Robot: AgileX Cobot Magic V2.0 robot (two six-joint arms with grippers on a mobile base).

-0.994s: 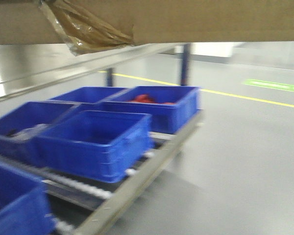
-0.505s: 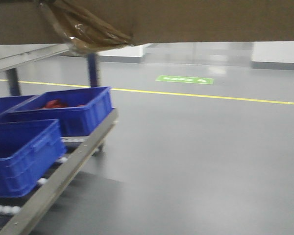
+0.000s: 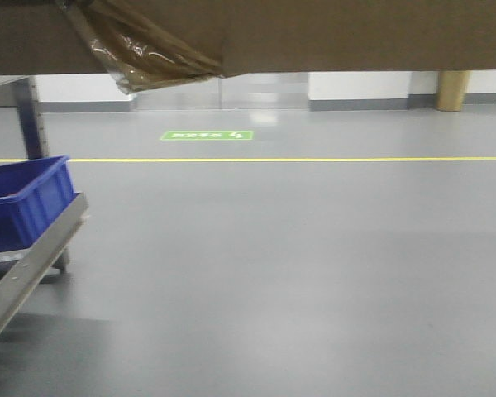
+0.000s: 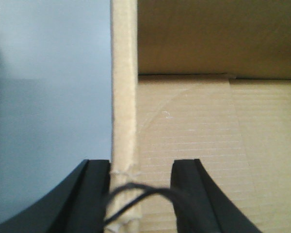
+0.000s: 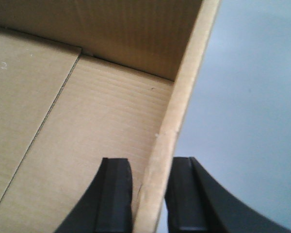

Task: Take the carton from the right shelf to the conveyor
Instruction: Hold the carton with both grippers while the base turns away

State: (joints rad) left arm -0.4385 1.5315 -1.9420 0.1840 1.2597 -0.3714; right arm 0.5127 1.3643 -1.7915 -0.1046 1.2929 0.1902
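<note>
The carton fills the top of the front view, raised off any surface, with torn brownish tape hanging from its underside. In the left wrist view my left gripper straddles the carton's left wall; the outer finger touches it and the inner finger stands a little off it. In the right wrist view my right gripper pinches the carton's right wall closely. The carton's bare inside floor shows. The conveyor is out of view.
A blue bin sits on the shelf's grey metal rail at the left edge. Grey floor lies ahead, crossed by a yellow line with a green marking. A wall and a tan pillar stand at the back.
The view has swung right: the shelf and its blue bins slid off to the left, leaving one bin's corner. The carton stays fixed at the top of the view.
</note>
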